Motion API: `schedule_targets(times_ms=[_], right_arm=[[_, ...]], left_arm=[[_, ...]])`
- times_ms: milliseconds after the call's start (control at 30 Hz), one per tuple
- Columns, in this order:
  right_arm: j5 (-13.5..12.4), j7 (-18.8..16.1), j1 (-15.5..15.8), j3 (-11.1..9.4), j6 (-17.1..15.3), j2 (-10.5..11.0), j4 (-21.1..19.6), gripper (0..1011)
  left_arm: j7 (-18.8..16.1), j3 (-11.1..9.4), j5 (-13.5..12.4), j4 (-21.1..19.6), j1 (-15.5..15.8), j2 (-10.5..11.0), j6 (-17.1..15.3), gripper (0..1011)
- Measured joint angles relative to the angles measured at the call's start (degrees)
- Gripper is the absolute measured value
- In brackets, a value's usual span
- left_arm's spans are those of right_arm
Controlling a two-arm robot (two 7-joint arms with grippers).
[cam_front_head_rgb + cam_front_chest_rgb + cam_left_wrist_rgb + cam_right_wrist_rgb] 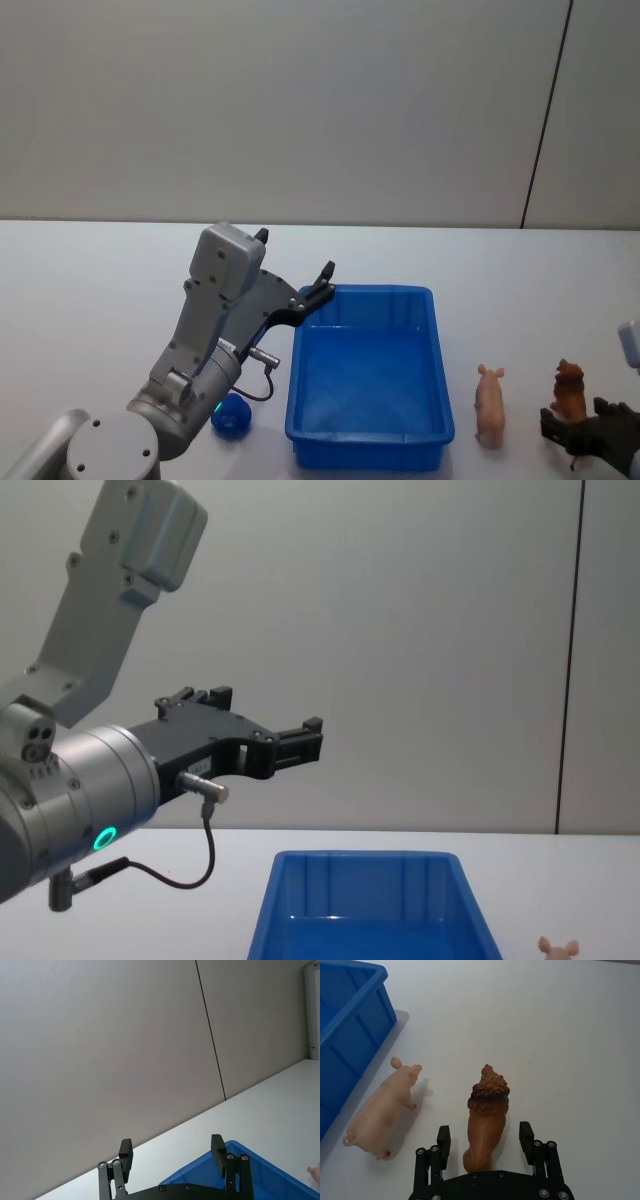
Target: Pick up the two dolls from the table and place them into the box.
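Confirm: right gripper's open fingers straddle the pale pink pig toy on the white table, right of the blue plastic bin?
No. The open fingers of the right gripper straddle the brown lion toy, not the pale pink pig toy, which is between it and the blue plastic bin. The right wrist view shows it.

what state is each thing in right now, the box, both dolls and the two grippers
box, upright on the table, empty.
pink doll, on the table beside the box, outside it, untouched.
right gripper, open, low at the table, fingers either side of the brown doll.
brown doll, on the table, not yet clamped.
left gripper, open, empty, raised near the box's far left corner.
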State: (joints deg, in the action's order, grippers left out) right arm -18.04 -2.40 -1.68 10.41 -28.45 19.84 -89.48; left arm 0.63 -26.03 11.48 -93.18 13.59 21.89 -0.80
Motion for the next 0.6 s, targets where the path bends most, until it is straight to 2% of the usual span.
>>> schedule_targets(times_ms=[133, 167, 200, 367, 467, 600], right_arm=[[-0.18, -0.01, -0.32, 0.05, -0.28, -0.27, 0.54, 754], [-0.2, -0.02, -0.37, 0.06, -0.3, -0.33, 0.63, 754], [-0.21, -0.03, -0.45, 0.08, -0.31, -0.41, 0.78, 698], [-0.15, -0.05, -0.69, 0.11, 0.07, -0.63, 1.15, 558], [0.13, -0.05, -0.83, 0.13, 0.99, -0.77, 1.27, 434], [0.57, 0.02, -1.09, 0.13, 2.51, -0.96, 1.34, 371]], left_arm=[[0.0, 0.0, 0.0, 0.0, 0.0, 0.0, 0.0, 1000], [0.0, 0.0, 0.0, 0.0, 0.0, 0.0, 0.0, 1000], [0.0, 0.0, 0.0, 0.0, 0.0, 0.0, 0.0, 1000], [0.0, 0.0, 0.0, 0.0, 0.0, 0.0, 0.0, 1000], [0.0, 0.0, 0.0, 0.0, 0.0, 0.0, 0.0, 1000], [0.0, 0.0, 0.0, 0.0, 0.0, 0.0, 0.0, 1000]])
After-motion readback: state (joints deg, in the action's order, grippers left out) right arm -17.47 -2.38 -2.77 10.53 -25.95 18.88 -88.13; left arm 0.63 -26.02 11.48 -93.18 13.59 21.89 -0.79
